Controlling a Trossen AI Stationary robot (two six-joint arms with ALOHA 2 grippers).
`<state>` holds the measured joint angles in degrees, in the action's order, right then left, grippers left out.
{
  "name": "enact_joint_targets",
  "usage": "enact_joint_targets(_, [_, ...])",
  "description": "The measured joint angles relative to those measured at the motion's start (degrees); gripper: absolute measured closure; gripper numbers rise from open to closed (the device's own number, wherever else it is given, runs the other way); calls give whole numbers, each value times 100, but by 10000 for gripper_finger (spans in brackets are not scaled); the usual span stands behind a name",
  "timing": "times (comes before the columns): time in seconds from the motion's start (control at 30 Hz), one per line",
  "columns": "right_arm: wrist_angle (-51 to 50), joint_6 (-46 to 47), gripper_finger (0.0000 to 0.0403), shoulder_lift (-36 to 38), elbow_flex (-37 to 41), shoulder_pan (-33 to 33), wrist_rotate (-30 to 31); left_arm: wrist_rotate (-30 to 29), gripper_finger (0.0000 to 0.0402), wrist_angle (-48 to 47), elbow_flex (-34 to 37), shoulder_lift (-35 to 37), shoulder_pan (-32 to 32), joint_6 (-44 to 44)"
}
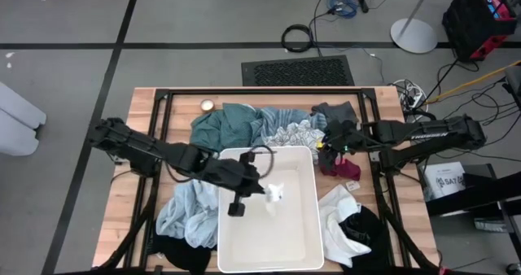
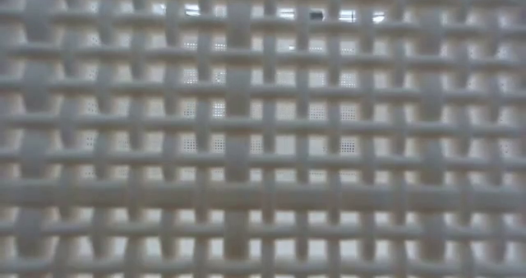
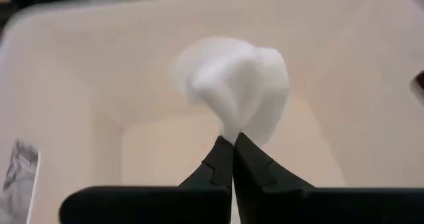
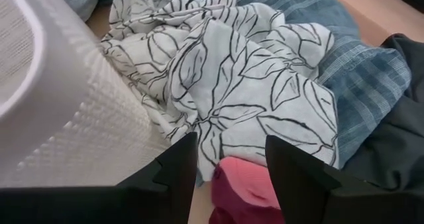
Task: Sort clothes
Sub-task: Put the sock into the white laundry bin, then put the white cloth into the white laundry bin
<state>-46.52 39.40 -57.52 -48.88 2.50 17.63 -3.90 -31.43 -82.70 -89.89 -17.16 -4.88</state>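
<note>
Sorting in progress, early stage. We see the left pincer (image 1: 262,190) poised over the white bin (image 1: 305,241), its jaws pressed together on a small white cloth (image 3: 232,85) that bunches just ahead of the tips and hangs inside the bin's walls. No other item shows in the bin, so we judge this cloth to be the first piece delivered, and not yet let go.

The right pincer (image 4: 230,159) stands with its jaws partly open and grips nothing; it hovers at the bin's outer wall (woven in texture, and filling the low view entirely). Directly between and just below its fingers lies the pink-magenta sock (image 4: 244,183); just ahead of them spreads a white garment with black leaf print (image 4: 245,85), with a blue striped fabric (image 4: 371,78) and a dark grey garment (image 4: 404,138) off to one side.

Most of the work remains. On the surface (image 1: 146,112) around the bin we count a teal garment (image 1: 224,124) beyond the left pincer, a light blue garment (image 1: 183,214) beside that arm, and a white and black pile (image 1: 350,226) on the right arm's side of the bin. All of these lie unsorted.
</note>
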Motion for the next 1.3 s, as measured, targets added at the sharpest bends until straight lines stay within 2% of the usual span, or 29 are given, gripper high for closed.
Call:
enact_joint_targets(0.13, [-2,1,238,0,0,97,2,-6,402,-498,-343,-382,25,296])
enact_joint_targets(0.27, [-2,2,238,0,0,161,20,-16,390,-541,-405,-624,25,395])
enact_joint_targets(0.6, [-2,-140,238,-2,0,216,0,-33,280,-638,-420,-484,6,719])
enact_joint_targets(0.8, [-2,-242,238,-2,0,216,-49,-284,244,-755,-515,-356,3,718])
enact_joint_targets(0.87, [-2,-102,238,-2,0,216,-370,-320,241,-881,-709,-339,3,722])
enact_joint_targets(1.0, [-7,-110,238,-4,0,275,-1609,-321,240,-1325,-1149,-336,3,727])
enact_joint_targets(1.07, [-4,-42,238,-4,0,515,-1911,-329,240,-1565,-1322,-334,-19,727])
enact_joint_targets(1.3, [24,718,238,-111,0,1955,-1877,-1012,240,-2103,-1440,-245,-23,785])
